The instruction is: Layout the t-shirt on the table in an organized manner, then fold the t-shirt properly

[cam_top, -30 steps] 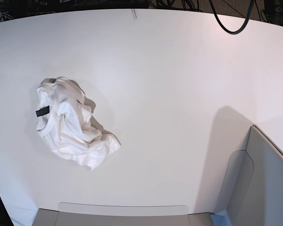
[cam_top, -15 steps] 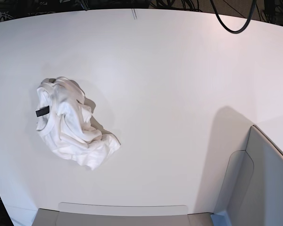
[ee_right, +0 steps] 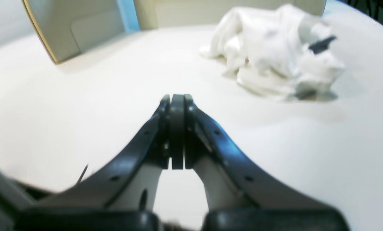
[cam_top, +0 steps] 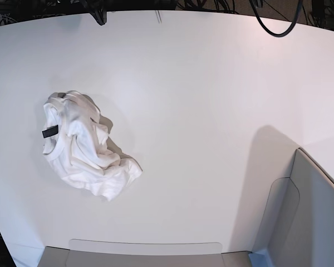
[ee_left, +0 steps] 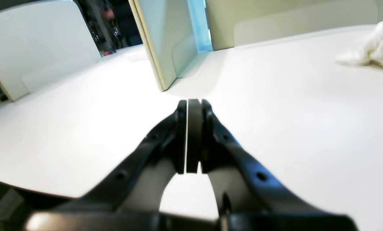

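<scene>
Left gripper (ee_left: 190,106) closed, empty, right gripper (ee_right: 177,98) likewise, crumpled t-shirt (cam_top: 83,146) on table (cam_top: 211,100), grey panels (cam_top: 306,217) nearby

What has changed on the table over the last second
Only one thing: a dark gripper tip has come into the base view at the far edge, on the right arm's side. The t-shirt is still a crumpled heap in the same spot on the table, and nothing has been grasped.

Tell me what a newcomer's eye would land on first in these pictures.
First the t-shirt, a crumpled white heap on the left of the base view, its black neck label showing. Around it spreads the bare white table. Each wrist view shows a shut, empty end effector, left and right, apart from the shirt.
</scene>
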You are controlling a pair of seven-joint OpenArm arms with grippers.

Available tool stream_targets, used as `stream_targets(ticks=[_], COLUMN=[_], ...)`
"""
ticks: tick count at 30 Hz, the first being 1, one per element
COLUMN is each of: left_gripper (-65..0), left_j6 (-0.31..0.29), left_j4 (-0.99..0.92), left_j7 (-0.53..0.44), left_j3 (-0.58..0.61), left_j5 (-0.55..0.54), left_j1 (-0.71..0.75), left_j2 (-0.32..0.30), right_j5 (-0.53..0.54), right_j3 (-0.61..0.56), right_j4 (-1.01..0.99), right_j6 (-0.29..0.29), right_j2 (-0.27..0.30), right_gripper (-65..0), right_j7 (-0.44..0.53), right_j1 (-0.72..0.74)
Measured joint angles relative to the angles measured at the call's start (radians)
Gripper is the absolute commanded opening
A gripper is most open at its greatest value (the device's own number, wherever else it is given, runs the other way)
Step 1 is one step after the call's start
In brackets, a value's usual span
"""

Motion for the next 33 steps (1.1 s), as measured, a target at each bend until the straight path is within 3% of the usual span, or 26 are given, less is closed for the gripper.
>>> stream_targets(ticks=[4, 20, 24, 30, 33], left_gripper=[-63.1, -63.1, -63.1, -63.1, -63.0], left_j6=[0.002, -0.002, -0.002, -0.002, -0.002], left_j4=[0.13, 0.34, 0.342, 0.342, 0.343], left_j7=[0.122, 0.573, 0.653, 0.746, 0.842], left_j3=[0.0, 0.003, 0.037, 0.095, 0.103], left_j5=[-0.003, -0.004, -0.004, -0.004, -0.004], left_j1=[-0.002, -0.201, -0.251, -0.311, -0.355], left_j2=[0.0, -0.003, -0.055, -0.101, -0.109], right_j5=[-0.003, 0.003, 0.016, 0.116, 0.131], right_j3=[-0.001, -0.033, -0.047, -0.066, -0.067], right_j4=[0.055, 0.392, 0.437, 0.473, 0.5], right_j6=[0.0, 0.0, -0.002, -0.003, -0.002], right_j2=[-0.023, -0.026, -0.02, -0.019, 0.017], right_gripper=[-65.0, -65.0, -65.0, -65.0, -65.0], right_j7=[-0.007, -0.486, -0.614, -0.795, -0.892], right_j1=[0.0, 0.043, 0.092, 0.153, 0.2])
